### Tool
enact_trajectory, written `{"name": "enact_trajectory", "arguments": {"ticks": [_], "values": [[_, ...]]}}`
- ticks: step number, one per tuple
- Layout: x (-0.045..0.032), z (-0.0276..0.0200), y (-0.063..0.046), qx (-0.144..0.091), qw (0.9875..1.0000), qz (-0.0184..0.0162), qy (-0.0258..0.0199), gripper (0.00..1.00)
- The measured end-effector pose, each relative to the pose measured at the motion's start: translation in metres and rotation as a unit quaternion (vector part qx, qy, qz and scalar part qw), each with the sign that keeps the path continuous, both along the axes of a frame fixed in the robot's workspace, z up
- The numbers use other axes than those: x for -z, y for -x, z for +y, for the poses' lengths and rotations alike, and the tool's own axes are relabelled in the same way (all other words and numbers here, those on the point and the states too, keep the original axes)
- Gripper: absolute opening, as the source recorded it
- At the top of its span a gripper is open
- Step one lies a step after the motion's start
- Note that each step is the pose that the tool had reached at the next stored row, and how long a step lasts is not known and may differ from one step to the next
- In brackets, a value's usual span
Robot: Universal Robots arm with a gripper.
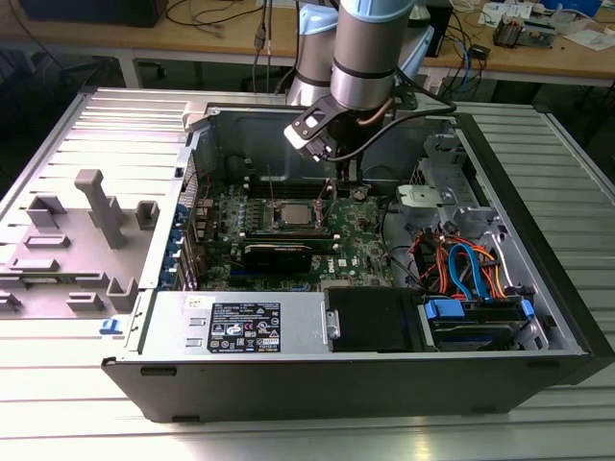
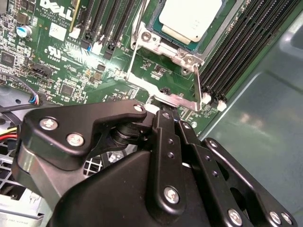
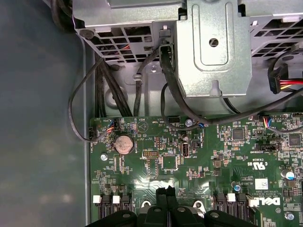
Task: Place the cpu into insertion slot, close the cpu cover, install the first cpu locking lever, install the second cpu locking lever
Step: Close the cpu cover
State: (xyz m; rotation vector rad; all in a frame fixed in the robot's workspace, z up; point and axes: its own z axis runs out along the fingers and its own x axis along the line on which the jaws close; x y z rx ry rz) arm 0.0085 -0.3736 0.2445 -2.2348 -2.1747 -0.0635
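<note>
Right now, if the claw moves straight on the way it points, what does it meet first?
Probably the thin silvery metal strip just ahead of the claw, on the green circuit board beside the silver-rimmed square socket; depth is unclear.

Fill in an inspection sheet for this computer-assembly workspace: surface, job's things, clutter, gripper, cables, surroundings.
Surface: ribbed metal table bears an open computer case.
Job's things: chip seated on the green board, metal cover frame tilted open beside it; a thin wire lever runs beside it.
Clutter: grey plastic holders on the exterior view's left.
Gripper: gripper shut, low over the board, near the lever's end.
Cables: black cables by the board; blue and orange cables in the case.
Surroundings: wooden benches behind.
</note>
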Motion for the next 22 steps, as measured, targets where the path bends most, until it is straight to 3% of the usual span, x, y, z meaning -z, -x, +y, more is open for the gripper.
{"name": "enact_trajectory", "arguments": {"ticks": [22], "values": [[0.0007,0.0000,0.013,0.000,1.0000,0.0000,0.0000,0.11]]}}
